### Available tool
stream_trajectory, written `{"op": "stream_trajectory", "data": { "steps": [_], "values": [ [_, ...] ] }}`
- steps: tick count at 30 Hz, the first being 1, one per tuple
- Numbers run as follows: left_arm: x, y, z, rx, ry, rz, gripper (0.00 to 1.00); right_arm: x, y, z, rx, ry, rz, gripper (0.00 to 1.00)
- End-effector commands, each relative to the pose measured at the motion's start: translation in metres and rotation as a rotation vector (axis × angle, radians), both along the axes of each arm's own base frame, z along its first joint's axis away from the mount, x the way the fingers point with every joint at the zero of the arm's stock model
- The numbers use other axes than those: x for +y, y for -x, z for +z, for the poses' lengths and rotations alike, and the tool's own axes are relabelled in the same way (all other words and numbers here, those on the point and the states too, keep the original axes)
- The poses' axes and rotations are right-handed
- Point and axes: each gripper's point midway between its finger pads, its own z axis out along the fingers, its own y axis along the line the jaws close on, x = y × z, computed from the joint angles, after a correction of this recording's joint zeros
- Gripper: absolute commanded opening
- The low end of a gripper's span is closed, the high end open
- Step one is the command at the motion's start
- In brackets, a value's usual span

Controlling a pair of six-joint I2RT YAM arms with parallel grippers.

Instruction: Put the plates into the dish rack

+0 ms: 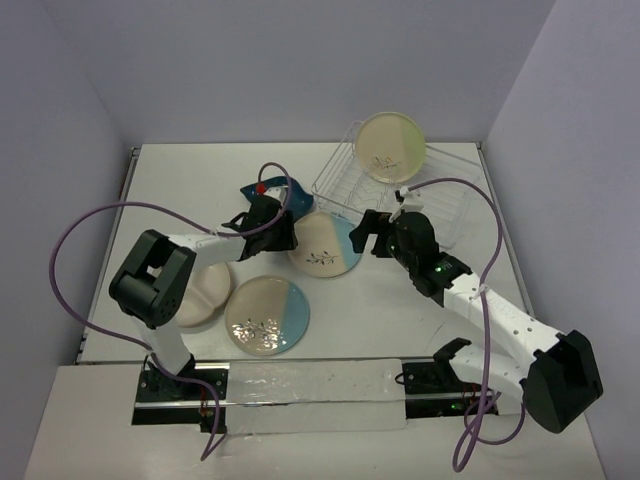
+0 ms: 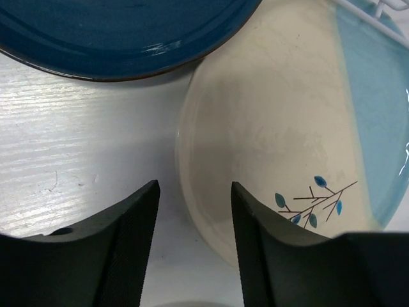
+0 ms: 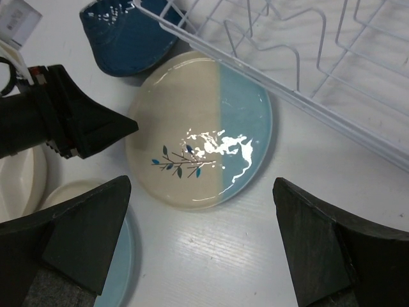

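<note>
The white worktop (image 1: 180, 190) lay between pale lilac walls (image 1: 250, 60). The left end effector (image 2: 195, 188), fingers apart, sat at the rim of a cream-and-blue plate (image 1: 328, 250) (a dark blue dish (image 1: 262, 192) lay just behind). Right of that plate the right end effector (image 3: 201, 185) gaped wide, and a cream-and-green plate (image 1: 390, 145) stood upright in the dish rack (image 1: 450, 205).

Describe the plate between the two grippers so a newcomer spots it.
Find the white wire dish rack at the table's far right. By its near-left corner lies a cream-and-blue plate; its twin lies farther from the rack, beside the cream divided plate.
</note>
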Motion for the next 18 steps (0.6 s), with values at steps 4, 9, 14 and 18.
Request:
{"op": "stream_trajectory", "data": {
  "steps": [4,9,14,18],
  "values": [
    [0.002,-0.001,-0.008,0.005,-0.059,0.016,0.37,0.006,-0.013,-0.03,0.067,-0.002,-0.081,1.0],
    [0.014,0.011,-0.014,0.018,-0.111,0.029,0.2,0.021,-0.024,-0.044,0.103,-0.006,-0.095,1.0],
    [0.02,0.029,-0.017,0.024,-0.132,0.028,0.01,0.027,-0.035,-0.062,0.146,0.01,-0.136,1.0],
    [0.03,0.042,-0.021,0.037,-0.143,0.049,0.0,0.035,-0.038,-0.076,0.171,0.025,-0.146,1.0]
  ]
}}
